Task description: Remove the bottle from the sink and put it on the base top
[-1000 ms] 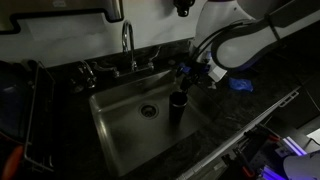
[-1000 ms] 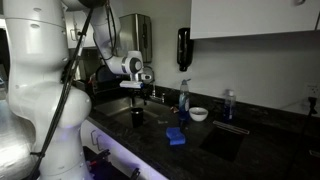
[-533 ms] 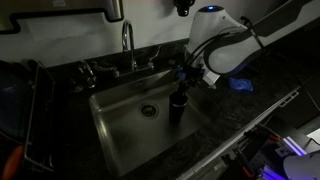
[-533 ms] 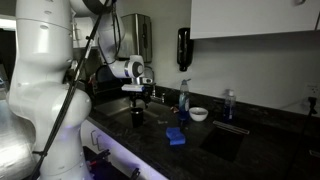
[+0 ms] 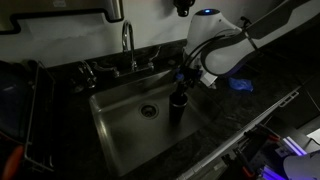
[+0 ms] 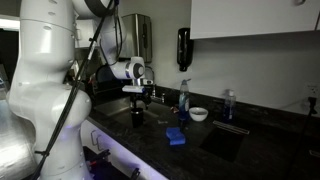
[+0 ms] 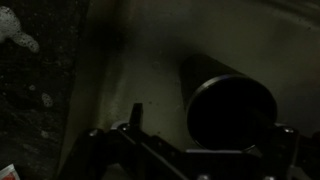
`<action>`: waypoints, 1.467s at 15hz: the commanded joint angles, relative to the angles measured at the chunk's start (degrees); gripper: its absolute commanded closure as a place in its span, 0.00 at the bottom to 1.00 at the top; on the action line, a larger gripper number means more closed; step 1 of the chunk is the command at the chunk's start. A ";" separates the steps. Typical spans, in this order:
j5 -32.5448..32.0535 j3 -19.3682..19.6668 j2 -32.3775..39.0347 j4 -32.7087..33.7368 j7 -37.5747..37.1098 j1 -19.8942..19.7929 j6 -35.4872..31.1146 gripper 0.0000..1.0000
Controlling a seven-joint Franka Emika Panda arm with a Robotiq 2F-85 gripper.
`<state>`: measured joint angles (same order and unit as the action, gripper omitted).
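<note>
- One small dark, near-black upright cylinder bottle (image 5: pixel 177 106) stands inside the large rectangular stainless-steel sink (image 5: pixel 120 130), on the basin floor near the wall farthest from the dish rack, beside the round drain (image 5: pixel 149 110).
- In an exterior view the same bottle (image 6: pixel 137 118) shows only as a dark shape low in the basin.
- Robotiq gripper (image 5: pixel 180 90) on the white Franka arm (image 5: pixel 225 50) hangs directly over the bottle, pointing down, its tips at about rim level.
- In the wrist view the jaws are spread apart. One dark finger (image 7: pixel 135 116) is clear of the bottle (image 7: pixel 225 105), with a gap between them. The opposite finger sits near the rim at the frame's lower edge, too dark to tell if it touches.
- The bottle's round rim lies between the two fingers in the wrist view, upright, not lifted.
- Chrome gooseneck faucet (image 5: pixel 127 45) rises behind the sink.
- Black glossy speckled stone countertop (image 5: pixel 235 112) surrounds the basin; nothing of the bottle rests on it.
- Dark wire dish rack (image 5: pixel 22 110) sits on the counter at one end of the sink.
- On the counter past the other end: blue sponge (image 6: pixel 176 136), tall clear plastic bottle with blue label (image 6: pixel 183 98), small white bowl (image 6: pixel 199 114).
- Scene is dim, fine detail poor.
</note>
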<state>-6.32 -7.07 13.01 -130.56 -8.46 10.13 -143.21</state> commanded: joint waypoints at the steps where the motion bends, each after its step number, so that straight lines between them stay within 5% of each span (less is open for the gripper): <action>1: -0.84 0.85 1.82 0.78 -1.19 0.19 -1.10 0.00; 12: -1.75 1.48 3.76 0.56 -1.94 1.06 -1.56 0.00; 13: -1.77 1.43 3.75 0.48 -2.04 1.18 -1.90 0.25; 14: -1.61 1.35 3.76 0.48 -2.19 1.31 -2.06 0.26; 22: -2.03 1.69 3.56 0.77 -3.87 2.11 -2.05 0.84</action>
<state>-6.52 -6.17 15.70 -130.51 -10.67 11.54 -144.33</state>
